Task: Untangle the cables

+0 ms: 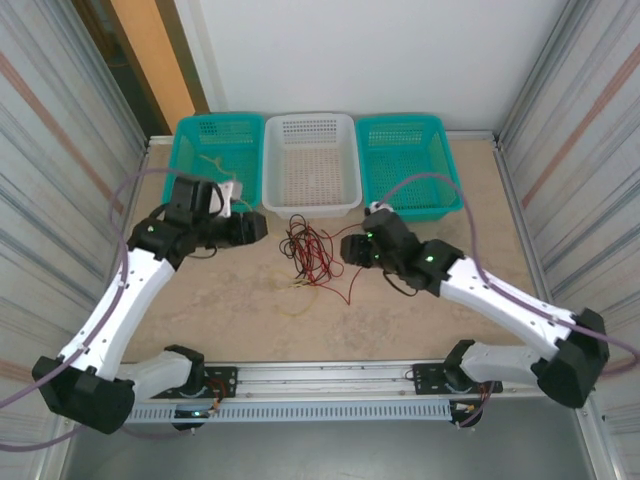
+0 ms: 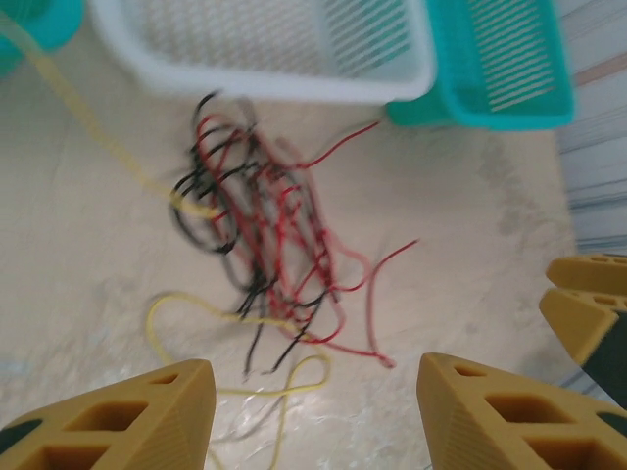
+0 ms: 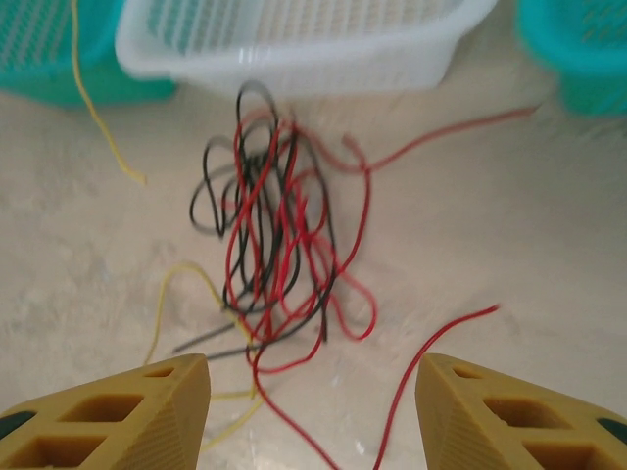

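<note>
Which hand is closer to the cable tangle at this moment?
Right. The right hand sits at the right edge of the cable tangle; the left hand hangs farther off, on its left side.

no text, label or number can be read.

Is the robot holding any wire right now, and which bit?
Nothing. The left end effector and right end effector are open and empty; the cables lie loose between them.
</note>
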Robot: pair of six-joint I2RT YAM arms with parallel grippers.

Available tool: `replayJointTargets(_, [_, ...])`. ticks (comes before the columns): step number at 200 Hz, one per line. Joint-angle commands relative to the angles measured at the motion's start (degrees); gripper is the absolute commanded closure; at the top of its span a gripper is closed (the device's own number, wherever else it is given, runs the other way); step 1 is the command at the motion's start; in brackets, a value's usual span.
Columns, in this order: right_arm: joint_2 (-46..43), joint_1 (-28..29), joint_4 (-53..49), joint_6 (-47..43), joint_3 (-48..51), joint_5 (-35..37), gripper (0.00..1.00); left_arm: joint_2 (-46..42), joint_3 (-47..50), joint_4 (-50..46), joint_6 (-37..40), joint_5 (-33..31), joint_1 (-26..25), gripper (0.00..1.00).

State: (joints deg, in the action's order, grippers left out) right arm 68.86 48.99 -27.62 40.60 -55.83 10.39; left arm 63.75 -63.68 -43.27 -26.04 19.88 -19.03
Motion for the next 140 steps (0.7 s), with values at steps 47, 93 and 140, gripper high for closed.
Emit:
replayJointTargets(47, [4.82,1.99,4.42,5.13,0.83,-2.38,0.43,11.16,2.54,4.44,-5.83,-6.92,0.31,0.33])
replayJointTargets(93, [2.39,2.16,3.8,5.37,1.77,-1.34,0.43,25.07,-1.31,12.25,-9.28,-5.23,0.18,0.47])
replayJointTargets(140, [1.8,2.1,3.97,4.84,2.53,-1.43,0.43,29.32,-3.77,15.32,-10.28,-6.86,0.22,0.61])
